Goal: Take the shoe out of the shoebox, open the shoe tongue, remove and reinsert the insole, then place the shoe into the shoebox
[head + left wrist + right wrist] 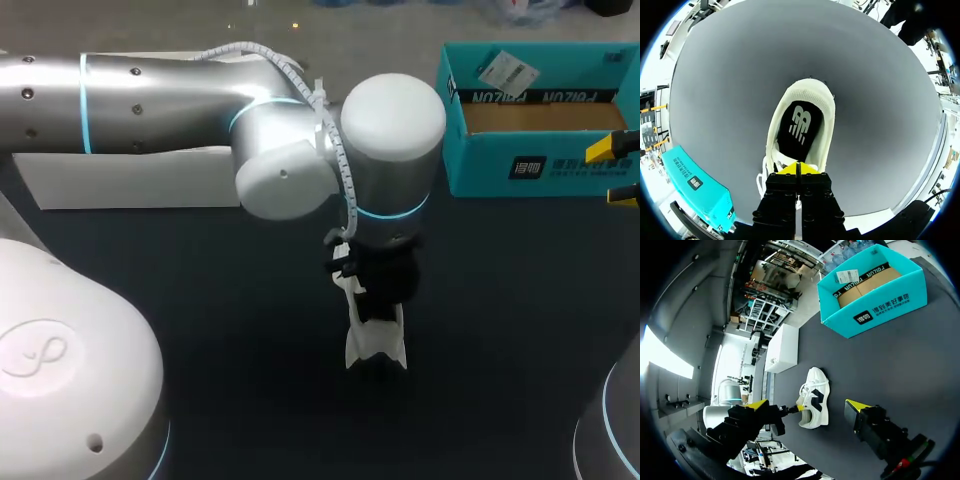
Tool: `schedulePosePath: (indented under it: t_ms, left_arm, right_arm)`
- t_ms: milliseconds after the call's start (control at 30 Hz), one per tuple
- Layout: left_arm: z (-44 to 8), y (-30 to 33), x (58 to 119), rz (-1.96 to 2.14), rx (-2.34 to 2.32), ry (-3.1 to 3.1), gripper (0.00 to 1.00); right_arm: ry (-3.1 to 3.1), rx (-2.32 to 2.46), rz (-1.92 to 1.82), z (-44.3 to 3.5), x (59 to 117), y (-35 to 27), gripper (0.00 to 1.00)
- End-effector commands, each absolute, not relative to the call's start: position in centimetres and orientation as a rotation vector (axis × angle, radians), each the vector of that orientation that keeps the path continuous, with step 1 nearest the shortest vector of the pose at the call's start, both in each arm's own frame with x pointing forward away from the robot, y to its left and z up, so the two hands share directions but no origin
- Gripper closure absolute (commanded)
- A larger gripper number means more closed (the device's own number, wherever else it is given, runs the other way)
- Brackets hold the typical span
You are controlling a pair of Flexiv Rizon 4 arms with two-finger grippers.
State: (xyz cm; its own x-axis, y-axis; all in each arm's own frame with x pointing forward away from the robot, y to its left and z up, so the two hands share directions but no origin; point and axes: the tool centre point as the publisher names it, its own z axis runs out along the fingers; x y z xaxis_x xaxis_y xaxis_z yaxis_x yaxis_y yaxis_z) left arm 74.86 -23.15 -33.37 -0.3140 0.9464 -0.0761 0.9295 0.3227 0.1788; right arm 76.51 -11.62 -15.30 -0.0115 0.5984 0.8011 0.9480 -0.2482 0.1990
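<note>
Dark grey table (200,320), main item at frame centre.

Shoe (374,338): white, with the black insole (799,127) showing. It lies out of the box on the table, directly under the left gripper (796,169). Its long axis runs up-down in the head view. In the left wrist view it runs straight ahead from the fingers, heel opening far, lace end beneath the tips.

Left gripper: yellow tips pressed together at the tongue end. Whether a fold of tongue is pinched between them is hidden.

Right gripper (618,172): at the right edge of the head view, fingers spread wide, nothing held, well apart from the shoe.

Judgement: the left arm is nearer by far, and the tongue-opening step is in hand.

Shoebox (540,120): teal, open, upper right, cardboard floor visible.

White flat box (120,180): upper left, behind the left arm.
</note>
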Motion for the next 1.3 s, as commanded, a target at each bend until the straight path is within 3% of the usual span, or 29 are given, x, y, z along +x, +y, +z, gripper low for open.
schedulePosePath:
  t_ms: [33, 167, 333, 767, 867, 967, 1300]
  left_arm:
    - [-32.8, -23.0, 74.1, 0.161, 1.689, 2.446, 1.00]
    - [-30.4, -22.8, 73.1, 0.188, 1.493, 2.571, 1.00]
    - [-27.7, -21.6, 72.5, 0.084, 0.890, 2.791, 1.00]
    - [-27.7, -21.6, 72.5, 0.084, 0.890, 2.791, 1.00]
    - [-26.3, -22.8, 71.6, -0.218, 0.361, 2.973, 1.00]
    - [-26.5, -23.1, 70.8, -0.230, -0.057, 2.985, 1.00]
    - [-26.2, -22.8, 70.2, -0.284, -0.032, 2.924, 1.00]
  right_arm:
    - [-1.602, -1.870, -1.157, -15.3, 76.5, -11.5, 0.00]
    - [-1.602, -1.870, -1.157, -15.3, 76.5, -11.5, 0.00]
    - [-1.602, -1.870, -1.157, -15.3, 76.5, -11.5, 0.00]
    - [-1.602, -1.870, -1.157, -15.3, 76.5, -11.5, 0.00]
    - [-1.602, -1.870, -1.157, -15.3, 76.5, -11.5, 0.00]
    - [-1.602, -1.870, -1.157, -15.3, 76.5, -11.5, 0.00]
    - [-1.602, -1.870, -1.157, -15.3, 76.5, -11.5, 0.00]
